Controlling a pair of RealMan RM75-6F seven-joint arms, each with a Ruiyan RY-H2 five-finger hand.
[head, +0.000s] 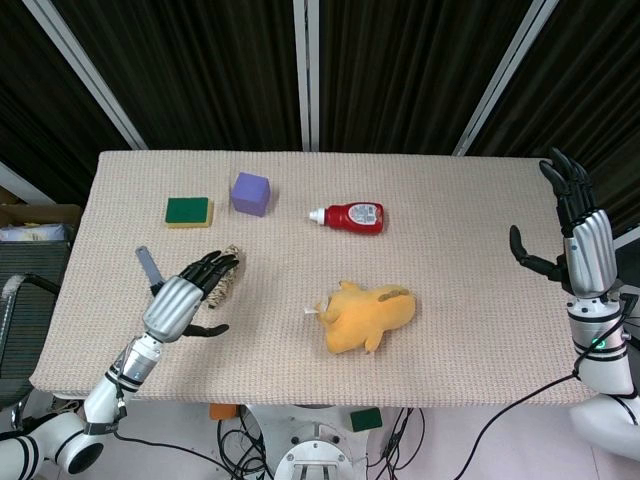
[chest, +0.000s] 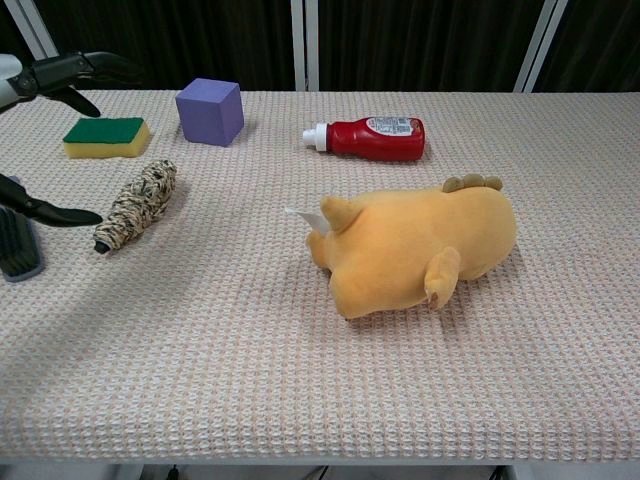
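My left hand (head: 188, 295) hovers over the table's left front, fingers spread, holding nothing. Its fingertips (chest: 70, 72) and thumb (chest: 45, 210) show at the left edge of the chest view, either side of a mottled roll of twine (chest: 138, 203). The roll (head: 227, 275) lies just beyond the fingers. A grey brush-like tool (head: 149, 266) lies left of the hand. My right hand (head: 578, 235) is raised at the table's right edge, fingers spread, empty. A yellow plush animal (head: 366, 314) lies on its side at centre front.
A red ketchup bottle (head: 350, 216) lies on its side mid-table. A purple cube (head: 250, 193) and a green-and-yellow sponge (head: 189, 211) sit at the back left. The woven beige tablecloth (head: 470, 300) covers the whole table. Black curtains hang behind.
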